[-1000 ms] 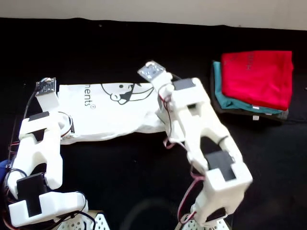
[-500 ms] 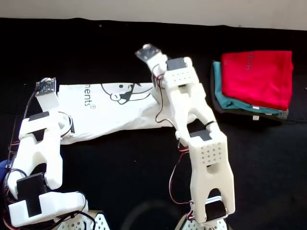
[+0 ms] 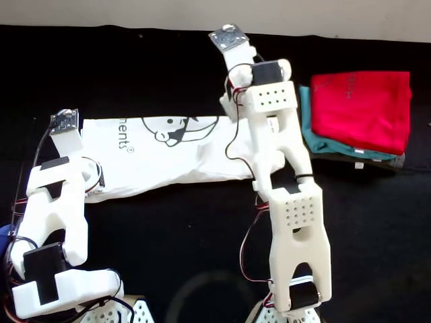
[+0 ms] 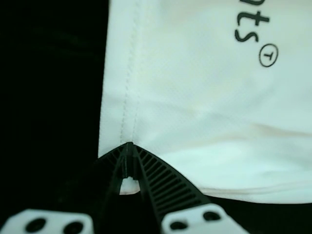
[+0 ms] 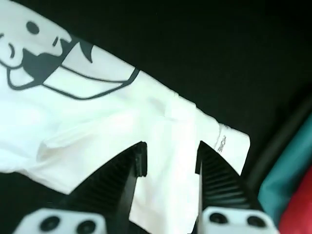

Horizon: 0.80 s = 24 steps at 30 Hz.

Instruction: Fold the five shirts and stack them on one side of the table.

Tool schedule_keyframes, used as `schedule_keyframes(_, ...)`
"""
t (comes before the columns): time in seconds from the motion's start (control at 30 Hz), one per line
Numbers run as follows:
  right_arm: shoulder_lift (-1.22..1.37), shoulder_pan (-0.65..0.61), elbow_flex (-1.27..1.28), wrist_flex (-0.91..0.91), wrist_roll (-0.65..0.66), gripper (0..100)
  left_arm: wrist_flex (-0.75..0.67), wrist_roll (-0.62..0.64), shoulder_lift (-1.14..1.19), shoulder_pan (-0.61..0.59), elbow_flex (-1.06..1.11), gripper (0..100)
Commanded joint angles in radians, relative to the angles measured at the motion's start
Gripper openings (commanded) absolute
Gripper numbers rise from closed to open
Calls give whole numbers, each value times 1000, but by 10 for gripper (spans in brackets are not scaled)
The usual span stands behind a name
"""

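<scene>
On the counter [image 3: 135,67]: white shirt [image 3: 155,158] lies flat, left of the middle.
Left gripper [image 4: 127,163]: clamped together on the white shirt's stitched edge.
Right gripper [image 5: 169,152]: fingers apart, above the white shirt's other end.
Stack: red shirt [image 3: 360,108] folded atop teal shirt [image 3: 308,131], at the right side.

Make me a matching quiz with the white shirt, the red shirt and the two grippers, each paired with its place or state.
1. white shirt
2. red shirt
3. left gripper
4. right gripper

A. open
B. on top of the teal shirt
C. shut on the white shirt's hem
D. lying flat, printed side up

Pairs: 1-D, 2-B, 3-C, 4-A
</scene>
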Motion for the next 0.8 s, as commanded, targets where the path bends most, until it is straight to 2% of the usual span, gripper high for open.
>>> schedule_keyframes(0.0,-1,-64,-42,79,-9,41,-9,-2,-15,-8,2,9)
schedule_keyframes(0.03,-1,-88,-12,79,-11,0,-9,-2,-15,-8,2,9)
schedule_keyframes(0.1,-1,-128,44,76,-14,22,-9,-2,-15,-8,2,9)
schedule_keyframes(0.3,-1,-220,228,-47,-15,5,-9,-2,-15,-8,2,9)
schedule_keyframes(0.6,-1,-222,424,-343,-15,5,-9,-2,-15,-8,2,9)
schedule_keyframes(0.77,-38,-220,364,-252,-15,5,-9,-2,-15,-8,2,9)
